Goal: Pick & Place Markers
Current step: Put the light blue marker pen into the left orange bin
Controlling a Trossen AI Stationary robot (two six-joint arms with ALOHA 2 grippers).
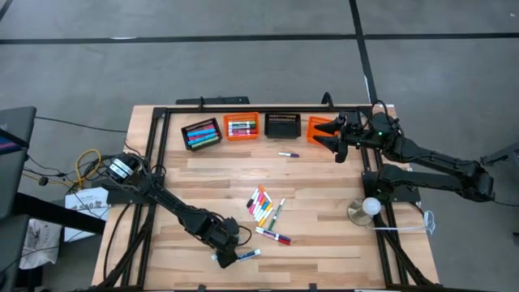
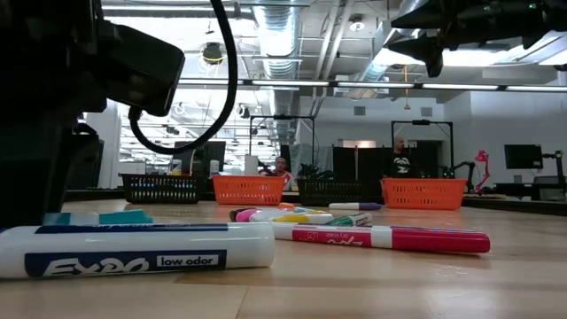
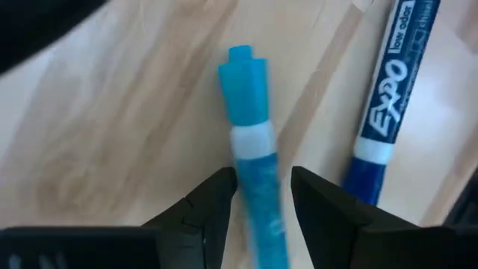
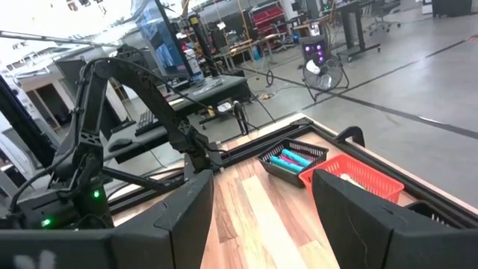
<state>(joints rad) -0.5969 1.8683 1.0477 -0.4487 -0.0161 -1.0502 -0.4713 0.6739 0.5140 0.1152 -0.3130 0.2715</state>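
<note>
Four baskets (image 1: 243,127) line the table's 12 o'clock edge from above: two hold markers, the black one third from the left looks empty, and the right gripper (image 1: 334,138) hangs over the fourth, orange one (image 1: 319,126). A pile of markers (image 1: 266,212) lies mid-table, a single one (image 1: 289,154) sits toward 12, and the left gripper (image 1: 223,251) is down at 6 o'clock over two more. By my reckoning the job is roughly half done.

Low down, a blue marker (image 2: 133,250) fills the near left, a pink one (image 2: 390,237) lies beyond it, and the baskets stand in a row behind.

Left wrist: the fingers (image 3: 213,205) straddle a light-blue marker (image 3: 250,149), close on both sides but not clearly clenched; the blue one lies beside it.

Right wrist: the fingers (image 4: 190,209) are spread, holding nothing.
</note>
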